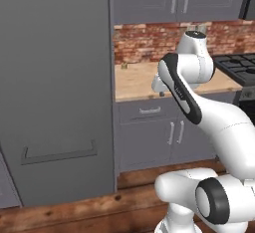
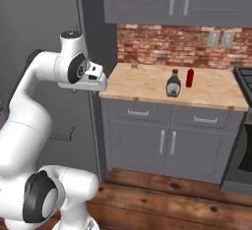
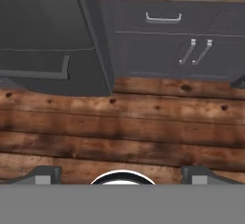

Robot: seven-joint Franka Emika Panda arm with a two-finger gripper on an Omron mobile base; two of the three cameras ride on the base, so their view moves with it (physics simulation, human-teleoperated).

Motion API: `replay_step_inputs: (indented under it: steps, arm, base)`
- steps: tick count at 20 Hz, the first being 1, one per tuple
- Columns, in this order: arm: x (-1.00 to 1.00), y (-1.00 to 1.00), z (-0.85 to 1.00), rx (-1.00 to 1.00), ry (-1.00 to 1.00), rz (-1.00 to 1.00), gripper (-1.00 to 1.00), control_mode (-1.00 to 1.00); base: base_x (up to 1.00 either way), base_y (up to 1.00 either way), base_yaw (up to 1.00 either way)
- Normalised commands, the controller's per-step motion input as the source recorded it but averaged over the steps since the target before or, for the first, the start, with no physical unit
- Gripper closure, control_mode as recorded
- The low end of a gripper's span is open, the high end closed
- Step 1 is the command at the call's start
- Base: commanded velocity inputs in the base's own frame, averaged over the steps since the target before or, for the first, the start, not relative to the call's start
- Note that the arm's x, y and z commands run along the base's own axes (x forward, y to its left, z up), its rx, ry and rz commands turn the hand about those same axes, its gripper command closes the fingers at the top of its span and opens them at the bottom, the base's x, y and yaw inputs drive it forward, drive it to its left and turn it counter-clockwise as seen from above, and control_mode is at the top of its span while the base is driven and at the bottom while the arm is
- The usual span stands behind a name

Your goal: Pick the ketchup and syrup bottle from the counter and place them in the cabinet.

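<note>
With its fingers spread wide and empty, the gripper (image 3: 122, 174) points at the floor, so the first pickup is not yet begun; the ketchup (image 2: 190, 77) and syrup bottle (image 2: 173, 83) stand side by side on the counter (image 2: 142, 84), well beyond the hand, which must reach over.

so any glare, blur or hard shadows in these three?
Right base view: flat even light, no visible shadows under the syrup bottle and ketchup, no glare. Left base view: the same flat light, edges slightly soft. Hand view: floor planks blurry and low-detail, no glare.
</note>
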Motion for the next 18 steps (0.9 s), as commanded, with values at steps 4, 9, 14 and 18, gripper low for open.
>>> replay_step_inputs:
  steps: [4,9,14,18]
  arm:
    - [0.0,0.0,0.0,0.0,0.0,0.0,-1.0,1.0]
    - [0.0,0.0,0.0,0.0,0.0,0.0,-1.0,1.0]
    - [0.0,0.0,0.0,0.0,0.0,0.0,-1.0,1.0]
    - [0.0,0.0,0.0,0.0,0.0,0.0,-1.0,1.0]
  base:
    - [0.0,-0.69,0.0]
    - [0.03,-0.63,0.0]
    - [0.13,-0.56,0.0]
    - [0.23,-0.5,0.0]
